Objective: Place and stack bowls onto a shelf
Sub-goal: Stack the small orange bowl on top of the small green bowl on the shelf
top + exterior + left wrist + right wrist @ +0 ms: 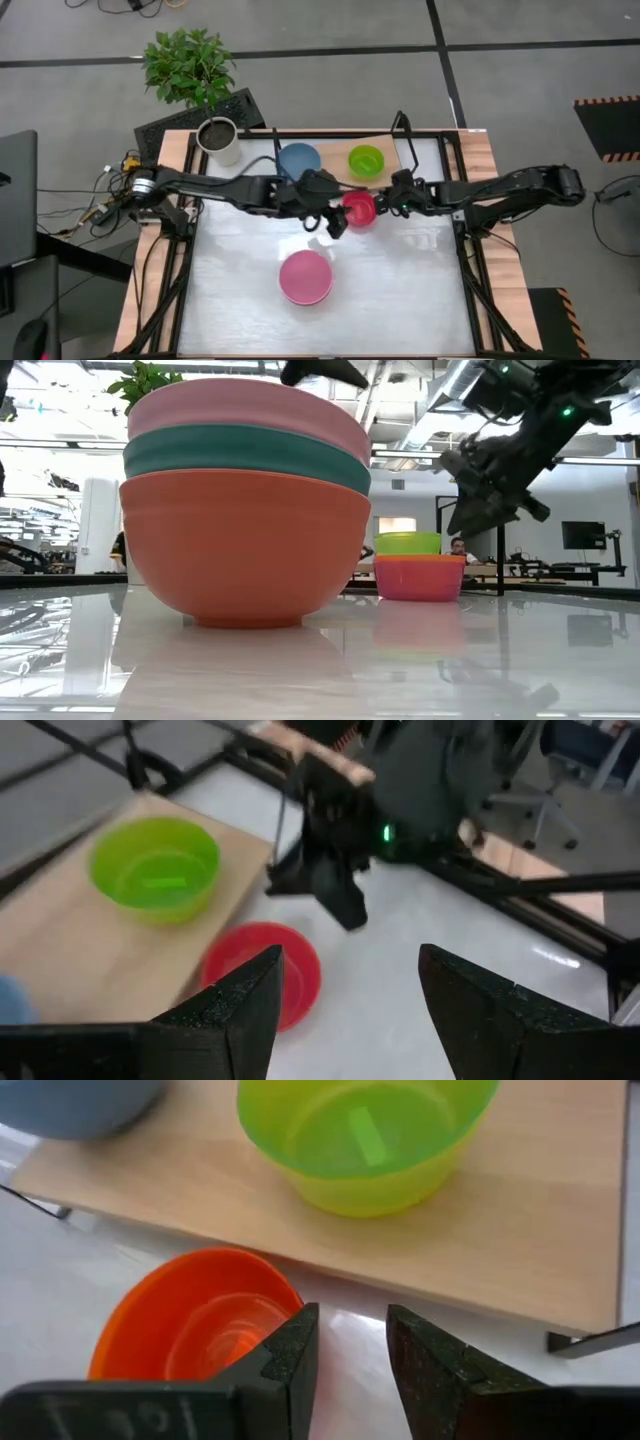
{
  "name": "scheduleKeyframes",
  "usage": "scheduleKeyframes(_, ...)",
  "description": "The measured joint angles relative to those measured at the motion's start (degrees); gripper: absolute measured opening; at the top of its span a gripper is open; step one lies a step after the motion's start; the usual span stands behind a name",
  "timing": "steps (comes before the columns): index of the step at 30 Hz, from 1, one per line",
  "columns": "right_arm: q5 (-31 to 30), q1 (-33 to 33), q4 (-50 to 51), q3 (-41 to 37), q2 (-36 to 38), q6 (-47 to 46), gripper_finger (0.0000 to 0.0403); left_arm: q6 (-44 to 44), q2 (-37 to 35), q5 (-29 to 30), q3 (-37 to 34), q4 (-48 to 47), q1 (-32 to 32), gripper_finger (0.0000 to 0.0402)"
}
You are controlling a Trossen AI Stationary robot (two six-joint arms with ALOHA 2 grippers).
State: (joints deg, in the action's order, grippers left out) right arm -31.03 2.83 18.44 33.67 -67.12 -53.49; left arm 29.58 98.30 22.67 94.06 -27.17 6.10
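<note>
Bowls are spread around: the blue one (299, 160) and green one (366, 160) sit on the shelf (335, 178) at the table's (400, 290) far edge, blue cut off in both wrist views. A red bowl (359, 208) sits on the table just in front of the shelf. The pink stack (305, 277) stands alone mid-table with open room all round; the low view shows pink over teal over orange. Left gripper (335, 222) hangs open beside the red bowl. Right gripper (385, 203) sits at its other side, fingers slightly parted, holding nothing.
</note>
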Motion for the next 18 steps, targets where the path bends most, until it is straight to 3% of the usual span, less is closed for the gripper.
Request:
scheduleKeyframes(9,3.9,-0.6,-3.8,0.0,-5.3,-0.7,0.0147,-0.8,-5.5,4.8,0.0,-3.2,2.5,0.0217)
scheduleKeyframes(18,7.2,0.3,-4.1,0.0,-5.2,-2.6,0.0231,-2.1,-6.6,5.2,0.0,-3.4,4.5,0.0217)
